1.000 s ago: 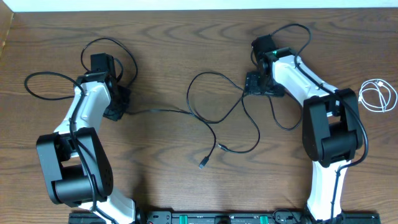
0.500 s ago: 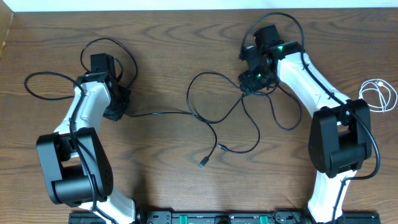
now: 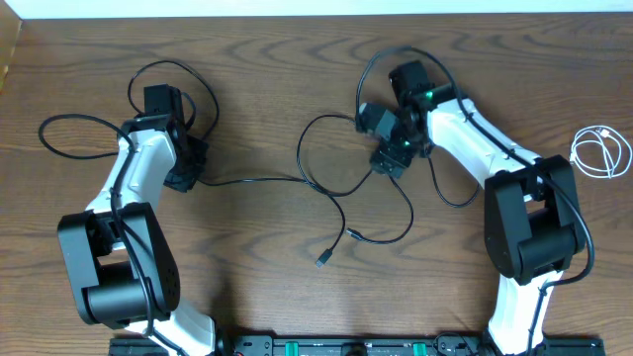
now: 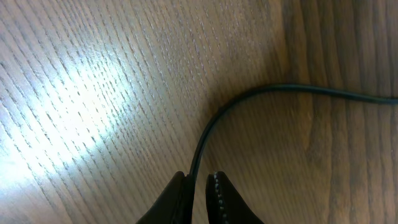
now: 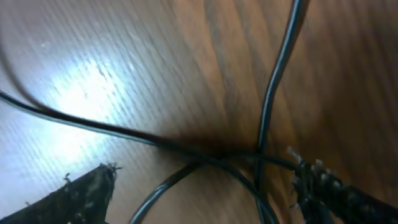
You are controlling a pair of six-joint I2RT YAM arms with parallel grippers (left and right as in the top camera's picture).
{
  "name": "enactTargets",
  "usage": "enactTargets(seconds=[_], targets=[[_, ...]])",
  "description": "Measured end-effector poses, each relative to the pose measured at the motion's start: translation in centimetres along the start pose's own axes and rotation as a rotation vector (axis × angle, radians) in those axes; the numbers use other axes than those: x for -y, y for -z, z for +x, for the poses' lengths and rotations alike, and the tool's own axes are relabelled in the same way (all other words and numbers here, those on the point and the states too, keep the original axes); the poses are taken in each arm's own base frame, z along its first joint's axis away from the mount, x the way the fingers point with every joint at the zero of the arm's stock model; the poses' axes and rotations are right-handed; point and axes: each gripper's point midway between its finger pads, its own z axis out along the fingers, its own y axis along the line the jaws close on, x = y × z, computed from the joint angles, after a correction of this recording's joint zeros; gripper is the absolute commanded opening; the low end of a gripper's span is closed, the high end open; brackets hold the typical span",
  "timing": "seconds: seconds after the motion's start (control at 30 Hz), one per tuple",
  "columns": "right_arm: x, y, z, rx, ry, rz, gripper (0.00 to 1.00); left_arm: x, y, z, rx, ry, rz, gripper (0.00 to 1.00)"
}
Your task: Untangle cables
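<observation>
A dark brown wooden table [image 3: 287,79] is filling nearly the whole overhead view, its grain running in long wavy bands from side to side. Well beyond the left claw [image 3: 185,163], along the table's far edge, a pale strip [image 3: 316,7] is showing; whether it is wall or floor cannot be told. Outward from that claw, at the far corner, a paler wooden edge [image 3: 6,54] is peeking in.

Light is coming down from above. Ahead of the left claw and off to one side, a bright sheen [image 4: 68,112] is washing the grain almost white. Ahead of the right claw [image 5: 202,177], a second glare [image 5: 87,93] is lying on the wood, the boards beside it staying a warmer reddish brown.
</observation>
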Motion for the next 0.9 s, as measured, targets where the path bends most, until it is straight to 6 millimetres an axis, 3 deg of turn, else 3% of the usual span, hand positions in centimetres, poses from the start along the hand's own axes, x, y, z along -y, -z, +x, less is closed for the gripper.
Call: enactTargets(seconds=[0.17, 0.33, 0.57, 0.6, 0.67, 0.7, 0.9], targets=[[0.6, -2.0, 0.4, 0.044, 0.064, 0.054, 0.9, 0.0, 0.0, 0.0, 0.0, 0.0, 0.0, 0.14], [1.3, -2.1, -0.9, 0.14, 0.097, 0.116, 0.71, 0.0, 0.0, 0.0, 0.0, 0.0, 0.0, 0.14], [0.0, -2.3, -0.1, 0.135, 0.096, 0.074, 0.54, 0.0, 0.0, 0.0, 0.001, 0.0, 0.001, 0.14], [-0.3, -2.3, 0.2, 0.122, 0.094, 0.061, 0.57, 0.0, 0.0, 0.0, 0.0, 0.0, 0.001, 0.14], [-0.8, -2.2, 0.7, 0.103, 0.086, 0.041, 0.74, 0.0, 0.0, 0.0, 0.001, 0.0, 0.001, 0.14], [-1.0, -2.2, 0.8, 0.102, 0.09, 0.035, 0.77, 0.0, 0.0, 0.0, 0.001, 0.0, 0.001, 0.14], [-1.1, -2.1, 0.7, 0.104, 0.092, 0.03, 0.79, 0.0, 0.0, 0.0, 0.001, 0.0, 0.001, 0.14]])
